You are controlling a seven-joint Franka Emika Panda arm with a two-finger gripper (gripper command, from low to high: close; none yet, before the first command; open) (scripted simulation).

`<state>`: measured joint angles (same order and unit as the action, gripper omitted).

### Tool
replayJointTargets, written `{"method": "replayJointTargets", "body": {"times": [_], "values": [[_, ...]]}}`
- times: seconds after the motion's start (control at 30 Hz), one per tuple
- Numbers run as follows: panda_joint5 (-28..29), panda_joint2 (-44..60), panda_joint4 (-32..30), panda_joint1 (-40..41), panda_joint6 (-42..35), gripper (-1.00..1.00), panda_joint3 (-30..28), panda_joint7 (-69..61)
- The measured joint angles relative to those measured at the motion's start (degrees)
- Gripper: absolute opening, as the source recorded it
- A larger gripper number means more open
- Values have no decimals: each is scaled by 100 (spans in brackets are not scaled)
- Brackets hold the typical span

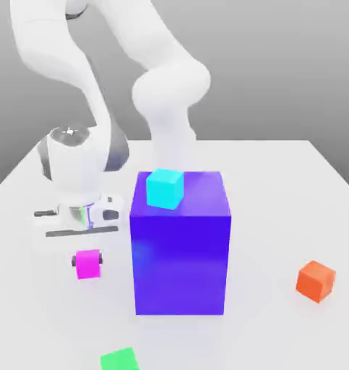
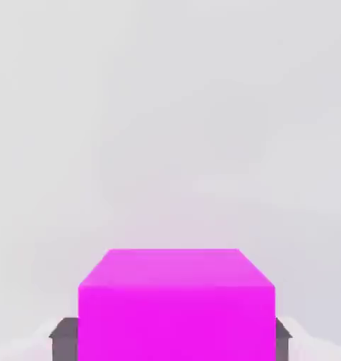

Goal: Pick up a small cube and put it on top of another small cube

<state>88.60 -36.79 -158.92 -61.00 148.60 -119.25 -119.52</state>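
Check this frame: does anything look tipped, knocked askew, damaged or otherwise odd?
Nothing stands out. The small magenta-pink cube sits squarely between the gripper fingers, the small cyan cube rests flat on the big blue block, and the small orange cube and small green cube lie on the white table.

1. You'll find no readable text, labels, brand marks, numbers or signs in either view.
2. The small cube point(image 2: 176, 303), the big blue block point(image 1: 180, 246) and the cyan cube point(image 1: 165, 188) on it all have plain, unmarked faces.
3. The orange cube point(image 1: 316, 280) and green cube point(image 1: 120, 359) are plain too.
4. The arm's white casing point(image 1: 76, 162) carries no legible logo or lettering.
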Motion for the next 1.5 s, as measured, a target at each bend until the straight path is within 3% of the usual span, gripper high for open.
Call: {"method": "replayJointTargets", "body": {"times": [0.1, 0.33, 0.43, 0.67, 0.9, 1.07, 1.2, 1.33, 1.5], "values": [[-150, 72, -46, 134, 9, -100, 161, -104], [-1487, 247, -507, 1976, -413, -100, 2266, -1087], [-1956, 153, -418, 2426, -821, -100, 2907, -936], [-2959, 220, 224, 2571, -1553, -100, 3789, 335], [-3806, 569, 909, 2115, -1882, -100, 4222, 1886], [-4441, 1029, 1368, 1448, -1839, -100, 4197, 3002], [-5024, 1505, 1701, 602, -1645, -100, 3843, 3843], [-5531, 1871, 2019, -812, -1410, -100, 2905, 4730], [-5296, 1478, 2461, -2919, -1337, -100, 1395, 6421]]}}
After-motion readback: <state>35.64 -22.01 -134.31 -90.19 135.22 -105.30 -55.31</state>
